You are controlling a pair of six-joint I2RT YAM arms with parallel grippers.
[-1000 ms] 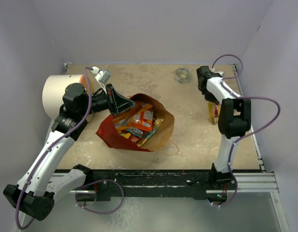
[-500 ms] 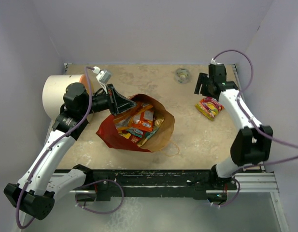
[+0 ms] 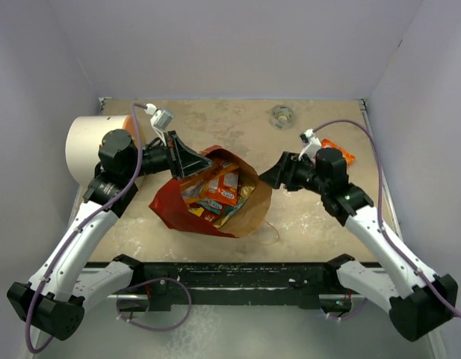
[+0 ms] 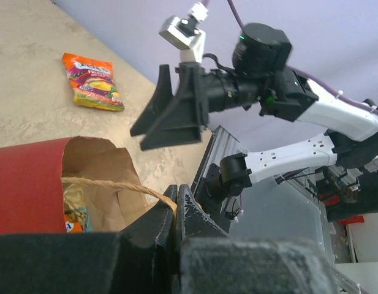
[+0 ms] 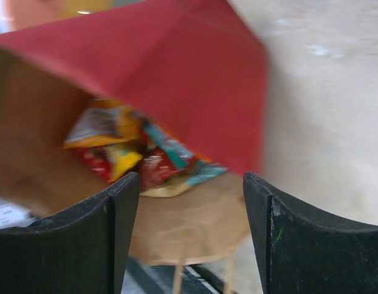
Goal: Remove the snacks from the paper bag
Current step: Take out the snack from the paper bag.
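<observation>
The paper bag [image 3: 170, 202] lies on its side, red outside, with its brown mouth [image 3: 254, 203] facing right. Several snacks [image 3: 215, 187] in orange, yellow, red and teal show inside it [image 5: 130, 150]. My left gripper [image 3: 194, 163] is shut on the bag's twisted paper handle [image 4: 115, 185] at the upper rim [image 4: 176, 205]. My right gripper [image 3: 267, 179] is open and empty just outside the mouth [image 5: 192, 226], its fingers [image 5: 287, 245] in the air. One orange snack packet [image 3: 338, 152] lies on the table behind the right arm [image 4: 94, 81].
A white cylinder [image 3: 92, 146] with an orange end lies at the back left, behind the left arm. A small round object [image 3: 282, 116] sits near the back wall. Purple walls close in the table [image 3: 312, 217] on three sides.
The right gripper opened and left a snack packet on the table at the back right. The right arm then swung left to the bag's mouth. The left arm held still.
</observation>
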